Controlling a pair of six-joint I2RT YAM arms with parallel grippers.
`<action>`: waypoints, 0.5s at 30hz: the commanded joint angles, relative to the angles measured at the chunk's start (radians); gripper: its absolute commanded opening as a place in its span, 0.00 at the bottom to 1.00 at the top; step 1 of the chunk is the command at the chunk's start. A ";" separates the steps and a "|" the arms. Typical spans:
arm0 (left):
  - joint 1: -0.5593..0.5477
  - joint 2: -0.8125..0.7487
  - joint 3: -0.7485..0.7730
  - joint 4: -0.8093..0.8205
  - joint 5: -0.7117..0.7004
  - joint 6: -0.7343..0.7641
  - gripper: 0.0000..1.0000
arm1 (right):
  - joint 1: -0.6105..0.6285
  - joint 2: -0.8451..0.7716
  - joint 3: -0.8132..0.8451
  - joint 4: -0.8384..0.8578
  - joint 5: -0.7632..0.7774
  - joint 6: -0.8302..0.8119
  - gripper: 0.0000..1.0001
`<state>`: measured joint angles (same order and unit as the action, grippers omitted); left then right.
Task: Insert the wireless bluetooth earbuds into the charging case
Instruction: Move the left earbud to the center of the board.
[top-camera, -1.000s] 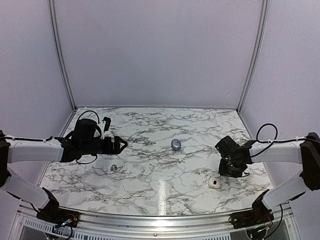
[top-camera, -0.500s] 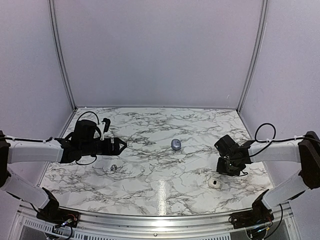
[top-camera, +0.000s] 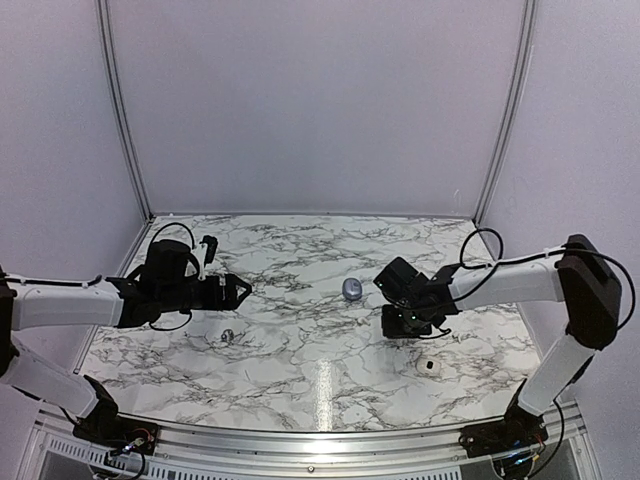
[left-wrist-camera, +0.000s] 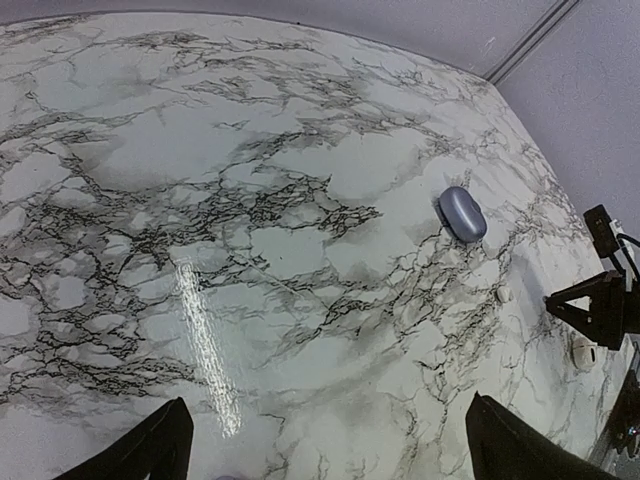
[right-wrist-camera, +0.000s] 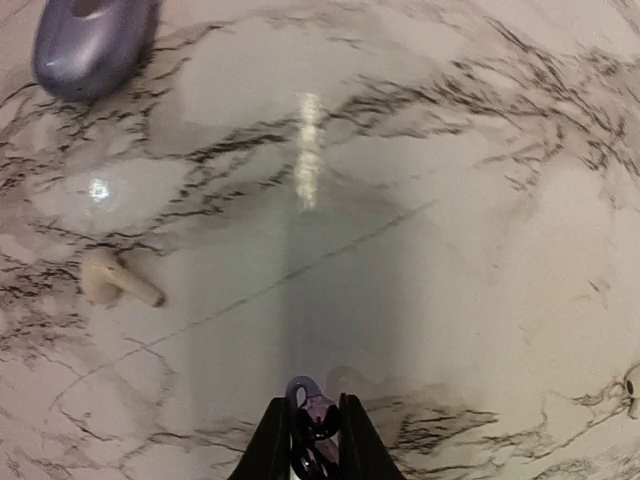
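Note:
The charging case (top-camera: 352, 289) is a blue-grey oval lying shut-looking at mid-table, also seen as the case (left-wrist-camera: 462, 213) and the case (right-wrist-camera: 90, 45). My right gripper (top-camera: 393, 322) hovers just right of it, and that gripper (right-wrist-camera: 313, 402) is shut on a small shiny purple earbud (right-wrist-camera: 320, 415) with a hook. A second tiny greyish earbud (top-camera: 228, 336) lies on the marble below my left gripper (top-camera: 243, 290). The left gripper (left-wrist-camera: 328, 430) is open, with only bare table between its fingers.
A small white rounded piece (top-camera: 429, 366) lies near the front right, also visible (left-wrist-camera: 583, 352). A smaller pale stemmed piece (right-wrist-camera: 115, 283) rests on the marble between it and the case, also visible (left-wrist-camera: 504, 294). Walls enclose the marble table (top-camera: 300, 250).
My right arm has swung left from beside the white rounded piece toward the case, and its jaws have closed. The left arm has barely moved.

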<state>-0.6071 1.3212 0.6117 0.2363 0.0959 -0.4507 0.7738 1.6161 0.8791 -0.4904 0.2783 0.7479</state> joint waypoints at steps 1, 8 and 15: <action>0.021 -0.041 -0.017 0.015 -0.013 -0.033 0.99 | 0.121 0.140 0.217 0.063 -0.022 -0.110 0.15; 0.062 -0.102 -0.033 -0.039 -0.045 -0.058 0.99 | 0.286 0.435 0.568 0.009 -0.025 -0.245 0.16; 0.076 -0.129 -0.049 -0.096 -0.133 -0.069 0.99 | 0.305 0.583 0.739 0.081 -0.147 -0.338 0.18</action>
<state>-0.5404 1.2171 0.5858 0.1959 0.0246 -0.5060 1.0836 2.1548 1.5394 -0.4438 0.1905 0.4885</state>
